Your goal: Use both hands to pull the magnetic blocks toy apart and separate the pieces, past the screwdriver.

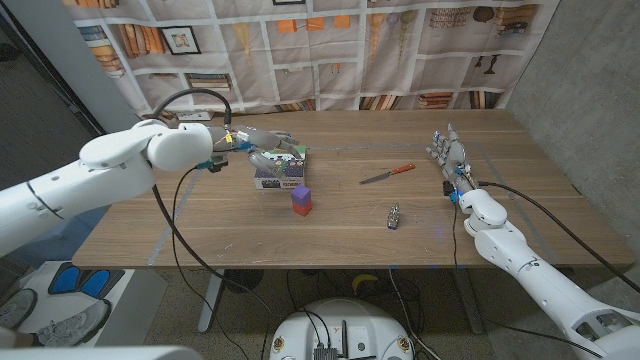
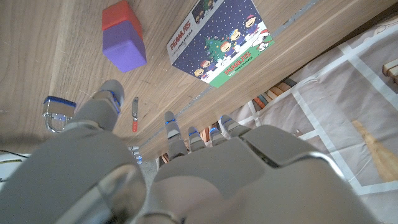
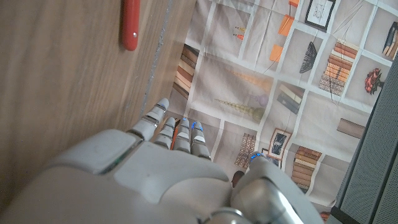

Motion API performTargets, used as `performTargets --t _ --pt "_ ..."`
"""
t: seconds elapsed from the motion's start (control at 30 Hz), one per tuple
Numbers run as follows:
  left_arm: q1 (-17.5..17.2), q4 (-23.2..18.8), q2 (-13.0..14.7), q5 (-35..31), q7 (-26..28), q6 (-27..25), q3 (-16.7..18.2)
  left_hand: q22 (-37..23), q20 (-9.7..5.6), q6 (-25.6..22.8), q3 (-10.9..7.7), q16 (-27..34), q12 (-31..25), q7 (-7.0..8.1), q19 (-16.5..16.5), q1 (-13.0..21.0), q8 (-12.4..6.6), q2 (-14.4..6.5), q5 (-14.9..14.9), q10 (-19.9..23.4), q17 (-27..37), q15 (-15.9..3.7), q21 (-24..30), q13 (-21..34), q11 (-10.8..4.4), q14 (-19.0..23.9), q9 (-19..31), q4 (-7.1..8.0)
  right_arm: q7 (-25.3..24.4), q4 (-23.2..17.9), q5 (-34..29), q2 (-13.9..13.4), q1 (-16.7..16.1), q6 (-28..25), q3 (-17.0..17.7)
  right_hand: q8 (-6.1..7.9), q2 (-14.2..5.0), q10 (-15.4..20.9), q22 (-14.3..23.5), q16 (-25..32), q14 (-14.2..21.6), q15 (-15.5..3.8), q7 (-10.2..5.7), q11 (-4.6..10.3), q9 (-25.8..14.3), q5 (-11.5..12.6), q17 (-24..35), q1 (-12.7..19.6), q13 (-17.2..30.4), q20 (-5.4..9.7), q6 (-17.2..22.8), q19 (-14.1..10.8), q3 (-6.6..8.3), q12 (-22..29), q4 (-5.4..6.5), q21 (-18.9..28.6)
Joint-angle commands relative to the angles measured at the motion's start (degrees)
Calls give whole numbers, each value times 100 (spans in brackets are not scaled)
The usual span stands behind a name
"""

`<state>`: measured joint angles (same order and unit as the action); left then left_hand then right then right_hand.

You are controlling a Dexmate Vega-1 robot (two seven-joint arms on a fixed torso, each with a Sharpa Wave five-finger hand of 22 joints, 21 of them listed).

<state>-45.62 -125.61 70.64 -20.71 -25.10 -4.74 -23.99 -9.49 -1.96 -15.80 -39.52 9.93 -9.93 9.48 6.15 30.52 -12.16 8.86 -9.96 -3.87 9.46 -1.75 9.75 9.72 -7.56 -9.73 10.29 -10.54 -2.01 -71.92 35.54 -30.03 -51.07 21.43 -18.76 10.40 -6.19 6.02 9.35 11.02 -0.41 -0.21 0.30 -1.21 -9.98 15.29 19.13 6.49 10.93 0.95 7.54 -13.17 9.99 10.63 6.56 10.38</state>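
Over the far left part of the counter (image 1: 200, 225), the left robot hand (image 1: 262, 147) reaches in above a small picture box (image 1: 280, 172), its fingers (image 1: 282, 139) spread apart and grasping nothing. From the left wrist view the same hand (image 2: 186, 174) shows its grey back, with the fingertips apart and the box (image 2: 221, 40) beyond them, its lid printed with cartoon figures and a snowy tree. The fingers do not touch the box.

Just in front of the box, toward the robot, stands the magnetic blocks toy (image 1: 301, 199): a purple block stacked together with a red one, the two pieces joined. In the left wrist view the toy (image 2: 123, 37) lies beside the box, clear of the hand. A padlock (image 1: 394, 216) with a blue body lies further right on the counter, near the front, and the wrist camera also catches it (image 2: 57, 113).

Between the toy and the right side lies the screwdriver (image 1: 388, 174), red-handled, its blade pointing toward the box. The right wrist view shows the red handle (image 3: 130, 23) on the wood.

At the right edge of the counter, the right robot hand (image 1: 448, 155) stands with fingers straight and released, holding nothing, well apart from the screwdriver and the toy. A bookshelf-printed backdrop (image 1: 330, 50) hangs behind the counter.
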Motion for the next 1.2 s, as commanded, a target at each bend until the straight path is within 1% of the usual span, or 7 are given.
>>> performTargets --t 0.03,0.13,0.2,0.37,0.73,1.0,1.2 --pt "228 -178 -314 -1059 -662 -109 -287 -14 -245 66 31 -33 6 -33 161 112 29 -9 11 -126 31 84 -8 30 -3 -194 7 4 69 106 104 -16 29 -51 48 14 -22 -11 13 -10 -49 -28 42 -5 -11 42 12 -7 -1 41 -6 11 35 23 11 -12" --pt "232 -175 -385 -1168 -711 -96 -320 -15 -182 88 50 -38 4 -48 238 142 31 -4 12 -189 32 124 -5 31 29 -280 8 7 25 88 113 -21 14 -80 63 14 -23 -16 13 -7 -49 -21 45 0 -11 43 5 -10 -3 42 -8 15 37 22 11 -11" --pt "252 -204 -438 -1344 -804 -136 -389 -17 -151 141 70 -36 3 -100 331 171 44 1 11 -262 33 166 -6 32 49 -357 9 10 53 115 130 -21 17 -55 75 13 -23 -18 13 -4 -47 -14 35 0 -11 44 0 -12 -3 40 -11 17 39 22 10 -10" --pt "133 -289 -498 -1549 -828 -275 -383 -17 -109 203 86 -23 -1 -142 359 195 60 4 9 -309 33 198 9 32 71 -384 10 12 57 150 140 -10 37 -43 85 13 -24 -29 13 -1 -51 -9 31 3 -10 46 -13 -17 -5 39 -16 21 43 21 9 -6" --pt "-74 -307 -662 -1984 -702 -343 -446 -16 -73 275 106 -7 -8 -208 374 242 69 3 2 -373 33 264 33 32 123 -410 12 12 230 454 203 123 184 79 59 17 -28 -39 12 5 -53 4 16 10 -10 49 -37 -16 -8 28 -14 26 55 21 1 -2" --pt "-260 -387 -734 -2209 -715 -498 -441 -16 -23 313 122 1 -13 -300 396 286 66 0 1 -435 34 258 43 33 162 -438 16 13 202 468 214 103 190 48 79 19 -32 -43 12 11 -47 10 11 11 -10 51 -50 -16 -9 21 -14 22 63 23 -3 3" --pt "-373 -458 -760 -2342 -735 -612 -436 -16 -1 457 145 10 -14 -347 406 322 100 4 3 -497 34 317 52 34 206 -450 19 15 224 545 232 130 224 63 80 19 -35 -47 12 17 -43 22 -3 7 -9 53 -64 -19 -10 14 -18 19 71 24 -6 7"
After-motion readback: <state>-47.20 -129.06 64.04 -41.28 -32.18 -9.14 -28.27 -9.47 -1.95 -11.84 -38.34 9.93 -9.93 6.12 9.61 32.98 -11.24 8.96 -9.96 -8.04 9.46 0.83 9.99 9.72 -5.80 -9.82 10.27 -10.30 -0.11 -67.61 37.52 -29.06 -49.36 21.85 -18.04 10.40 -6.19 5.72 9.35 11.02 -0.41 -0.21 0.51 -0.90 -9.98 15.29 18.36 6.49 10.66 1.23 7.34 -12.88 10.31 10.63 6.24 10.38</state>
